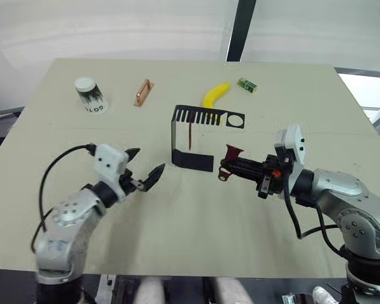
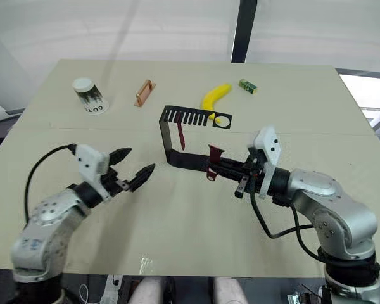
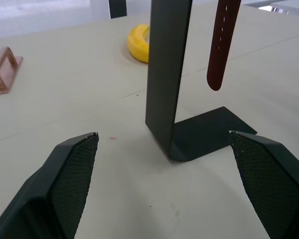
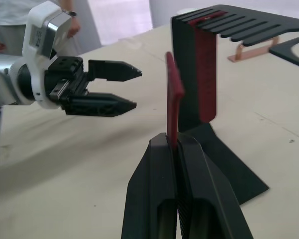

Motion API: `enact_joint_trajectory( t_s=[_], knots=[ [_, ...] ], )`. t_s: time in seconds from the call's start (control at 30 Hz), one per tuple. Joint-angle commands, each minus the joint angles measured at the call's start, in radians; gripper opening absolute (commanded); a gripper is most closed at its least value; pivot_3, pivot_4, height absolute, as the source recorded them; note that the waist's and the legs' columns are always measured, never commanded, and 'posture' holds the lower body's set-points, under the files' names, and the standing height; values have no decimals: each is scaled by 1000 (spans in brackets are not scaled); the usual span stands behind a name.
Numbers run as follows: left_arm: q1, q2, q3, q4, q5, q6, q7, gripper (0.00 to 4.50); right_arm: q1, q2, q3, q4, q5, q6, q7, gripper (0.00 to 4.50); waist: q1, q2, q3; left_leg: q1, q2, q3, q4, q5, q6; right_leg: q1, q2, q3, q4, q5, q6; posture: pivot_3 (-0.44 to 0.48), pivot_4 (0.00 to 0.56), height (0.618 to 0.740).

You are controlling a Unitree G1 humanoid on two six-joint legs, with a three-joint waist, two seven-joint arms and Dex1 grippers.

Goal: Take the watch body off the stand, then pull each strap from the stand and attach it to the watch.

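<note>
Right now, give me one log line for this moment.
right claw: shut on red strap | left claw: open, empty | second strap: hanging on stand

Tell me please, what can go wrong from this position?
1. The right end effector pinches one dark red strap only by its middle, so it may slip or twist.
2. That strap is close to the stand and may catch it.
3. The open left end effector may bump the stand, where the other strap hangs.
</note>
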Motion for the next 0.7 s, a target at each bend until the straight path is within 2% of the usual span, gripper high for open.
enact_joint_trajectory(
  t_s=[0.03, 0.2, 0.3, 0.37, 0.43, 0.5, 0.7],
  knots=[
    [-3, 115, 147, -16, -323, 135, -186, 4474, -73, -25, -15, 64, 127, 38, 100, 0, -2, -1, 1, 0, 0, 0, 0, 0, 0, 0, 0, 0, 0, 0, 0, 0, 150, 740],
    [-112, 228, 158, 85, -548, 230, -276, 4474, -185, 3, 33, 191, 178, 70, 131, 0, 0, -1, 1, 0, -1, -2, 1, 0, 1, 1, -1, -1, -2, 0, 0, 0, 150, 740],
    [-210, 199, 114, 139, -623, 258, -222, 4474, -210, 22, 65, 228, 165, 60, 140, 0, 3, -1, 1, 0, -1, -3, 1, -1, 2, 1, -1, -2, -2, 0, 0, 0, 150, 740],
    [-291, 135, 89, 195, -680, 272, -139, 4474, -220, 31, 90, 236, 163, 55, 154, 0, 3, -1, 1, -1, -1, -3, 1, -1, 3, 1, -1, -2, -3, 0, 0, 0, 150, 740],
    [-323, 106, 44, 204, -690, 277, -126, 3959, -231, 47, 113, 248, 156, 48, 155, 0, 2, -1, 1, -2, -1, -3, 2, -1, 3, 0, -2, -2, -2, 0, 0, 0, 150, 740],
    [-332, 89, -12, 190, -671, 272, -124, 3259, -240, 63, 136, 257, 142, 36, 155, 0, -9, -1, 1, -3, -1, -3, 2, -1, 3, -1, -2, -2, 0, 0, 0, 0, 150, 740],
    [-382, 39, -95, 207, -657, 240, -99, 3259, -259, 89, 167, 278, 134, 34, 165, 0, -26, -1, 1, -3, 0, -4, 3, -1, 2, -1, -1, -2, 2, 0, 0, 0, 150, 740]
  ],
)
